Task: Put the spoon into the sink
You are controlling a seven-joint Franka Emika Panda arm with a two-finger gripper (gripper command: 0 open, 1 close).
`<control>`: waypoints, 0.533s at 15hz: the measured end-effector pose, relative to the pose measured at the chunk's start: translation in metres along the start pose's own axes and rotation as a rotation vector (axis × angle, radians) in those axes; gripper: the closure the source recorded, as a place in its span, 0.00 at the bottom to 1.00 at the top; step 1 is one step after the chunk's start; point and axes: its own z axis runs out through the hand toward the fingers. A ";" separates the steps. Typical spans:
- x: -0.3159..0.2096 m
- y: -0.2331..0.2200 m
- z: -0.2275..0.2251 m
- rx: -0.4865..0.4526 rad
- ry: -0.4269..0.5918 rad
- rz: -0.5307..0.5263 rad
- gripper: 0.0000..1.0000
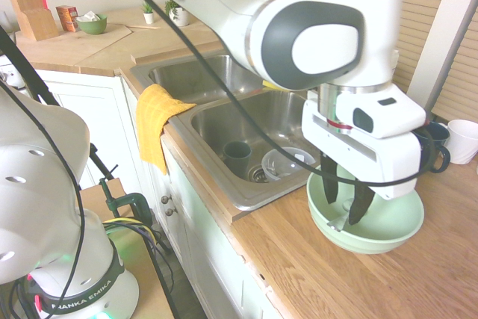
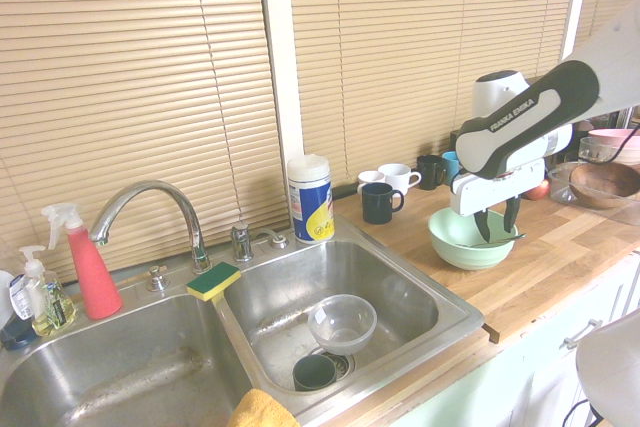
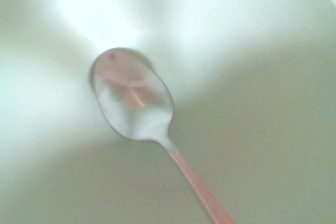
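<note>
The gripper (image 1: 345,213) reaches down into the pale green bowl (image 1: 388,231) on the wooden counter (image 1: 328,274), just beside the sink (image 1: 224,121); its dark fingers (image 1: 329,178) stand apart, one on each side of the spoon (image 3: 137,103); the spoon lies inside the bowl, handle sloping up towards the rim; whether the fingers touch it, I cannot tell.

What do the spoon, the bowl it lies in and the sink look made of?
Spoon: polished metal, mirror-like reflections in its bowl. Green bowl: probably glazed ceramic or plastic, smooth pale surface with a soft sheen. Sink: stainless steel, brushed grey with dull reflections.
</note>
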 end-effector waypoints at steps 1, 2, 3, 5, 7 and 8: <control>0.001 -0.002 0.007 -0.021 0.000 -0.006 1.00; 0.001 -0.005 0.013 -0.044 0.006 -0.012 1.00; 0.001 -0.008 0.019 -0.068 0.015 -0.015 1.00; -0.001 -0.017 0.023 -0.094 0.035 -0.020 1.00; -0.005 -0.024 0.022 -0.102 0.049 -0.029 1.00; -0.006 -0.026 0.022 -0.104 0.055 -0.030 1.00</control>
